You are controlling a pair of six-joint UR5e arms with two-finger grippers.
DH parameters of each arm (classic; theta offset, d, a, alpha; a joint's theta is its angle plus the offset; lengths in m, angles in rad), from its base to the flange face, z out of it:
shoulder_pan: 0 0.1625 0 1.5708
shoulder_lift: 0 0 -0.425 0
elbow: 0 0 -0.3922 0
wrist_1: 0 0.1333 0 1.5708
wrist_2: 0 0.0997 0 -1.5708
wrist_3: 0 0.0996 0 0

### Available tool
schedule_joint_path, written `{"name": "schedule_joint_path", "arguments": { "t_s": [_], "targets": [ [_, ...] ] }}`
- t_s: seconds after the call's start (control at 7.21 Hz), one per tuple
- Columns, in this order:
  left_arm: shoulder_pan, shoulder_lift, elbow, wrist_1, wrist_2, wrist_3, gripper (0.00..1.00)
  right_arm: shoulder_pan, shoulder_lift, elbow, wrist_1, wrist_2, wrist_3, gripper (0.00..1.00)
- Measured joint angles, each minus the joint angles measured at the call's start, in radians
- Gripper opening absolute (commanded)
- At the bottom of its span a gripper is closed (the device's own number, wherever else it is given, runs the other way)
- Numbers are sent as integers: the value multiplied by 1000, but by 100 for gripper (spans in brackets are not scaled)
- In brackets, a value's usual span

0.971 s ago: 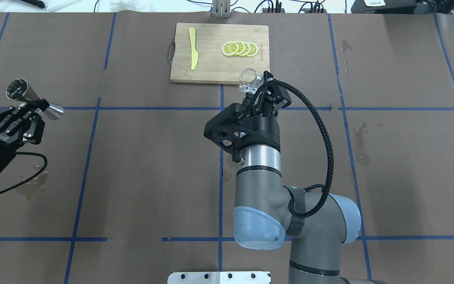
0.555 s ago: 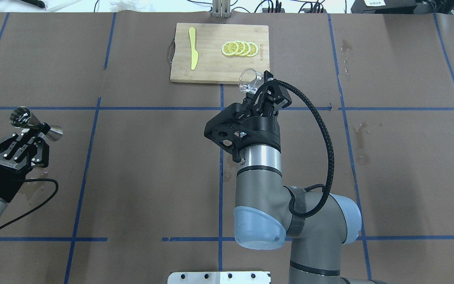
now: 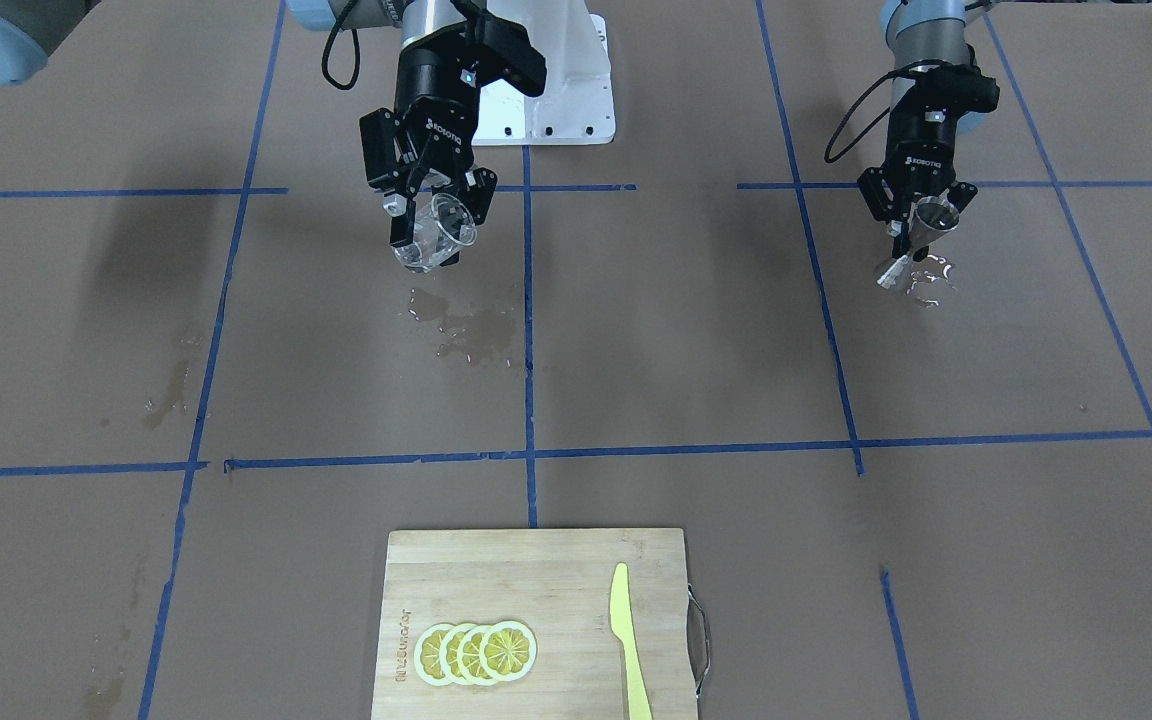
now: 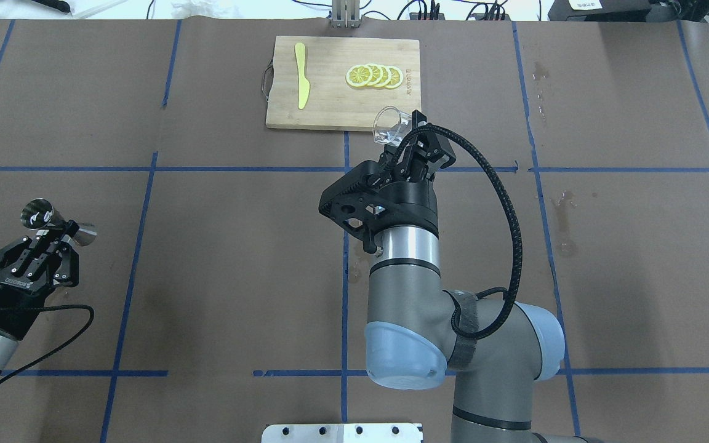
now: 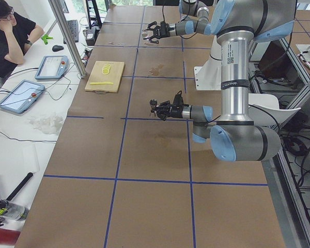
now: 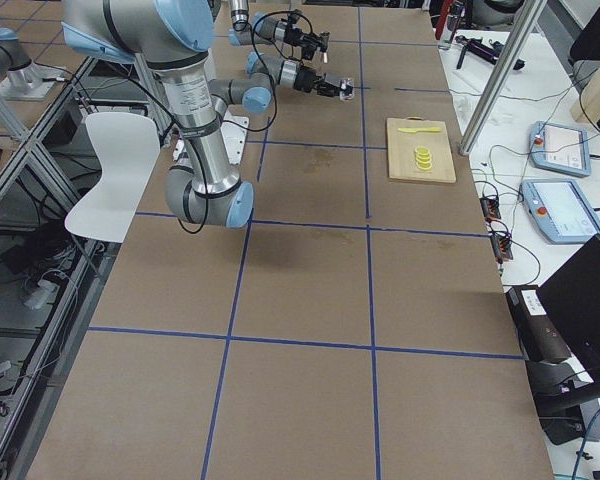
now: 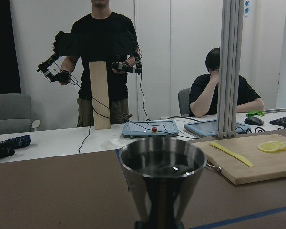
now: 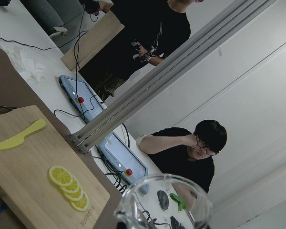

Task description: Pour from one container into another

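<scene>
- Left gripper (image 4: 63,230) clamped on the narrow waist of the jigger (image 4: 37,213); held upright, dark liquid glinting in the upper cup.
- Right gripper (image 4: 405,139) closed on the wall of the tumbler (image 4: 386,125); held above the table, tipped off upright.
- Well apart from each other: tumbler and jigger, each at its own gripper.
- Beneath the right wrist, a wet patch (image 3: 466,330) on the table cover (image 4: 219,246); more wet glints under the left gripper.
- Far ahead of the right gripper's fingertips, a cutting board (image 4: 336,104) with lemon slices (image 4: 374,75) and a yellow knife (image 4: 301,74).
</scene>
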Motion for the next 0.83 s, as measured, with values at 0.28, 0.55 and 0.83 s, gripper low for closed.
{"name": "schedule_joint_path", "arguments": {
  "t_s": [0.28,0.55,0.83],
  "targets": [
    [15,-9,28,-3,92,-56,0,0,0,1,0,0,0,0],
    [23,-22,50,-4,161,-86,0,0,1,1,0,0,0,0],
    [46,-35,60,-3,175,-88,0,1,2,1,0,0,0,0]
  ]
}}
